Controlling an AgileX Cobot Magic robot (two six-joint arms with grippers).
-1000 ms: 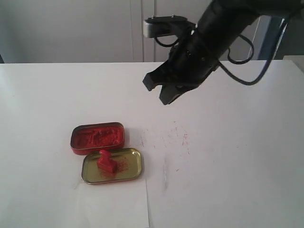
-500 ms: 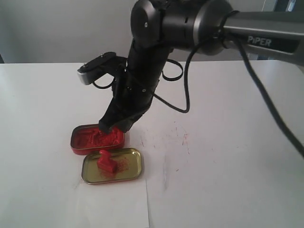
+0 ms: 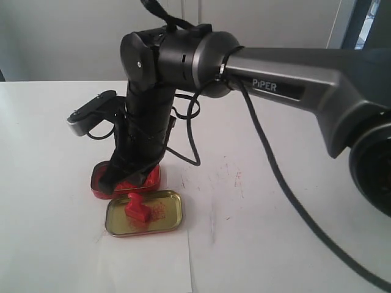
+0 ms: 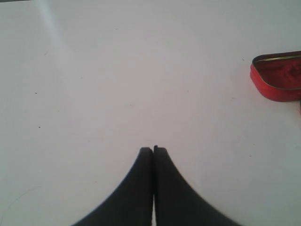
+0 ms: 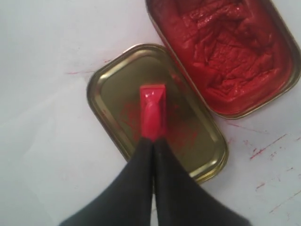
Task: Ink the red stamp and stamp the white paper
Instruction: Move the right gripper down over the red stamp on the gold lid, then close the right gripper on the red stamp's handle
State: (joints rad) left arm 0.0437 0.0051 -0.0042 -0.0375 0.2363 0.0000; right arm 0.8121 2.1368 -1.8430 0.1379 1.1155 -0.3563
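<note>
White worktop [image 3: 305, 244] held a shallow gold metal lid [image 3: 175, 217], where the small red stamp [image 3: 137, 208] stood, likely to keep ink off. Right end effector [image 5: 153, 141] hung just over the stamp, pinched shut, empty.

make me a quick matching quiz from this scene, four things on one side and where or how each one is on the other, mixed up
Things:
1. red stamp
2. red tin
3. left gripper
4. right gripper

Place or state:
a. shut, right by the gold lid
b. full of red paste
c. shut, over bare table
d. standing in the gold lid

Pairs: 1-d, 2-b, 3-c, 4-a
</note>
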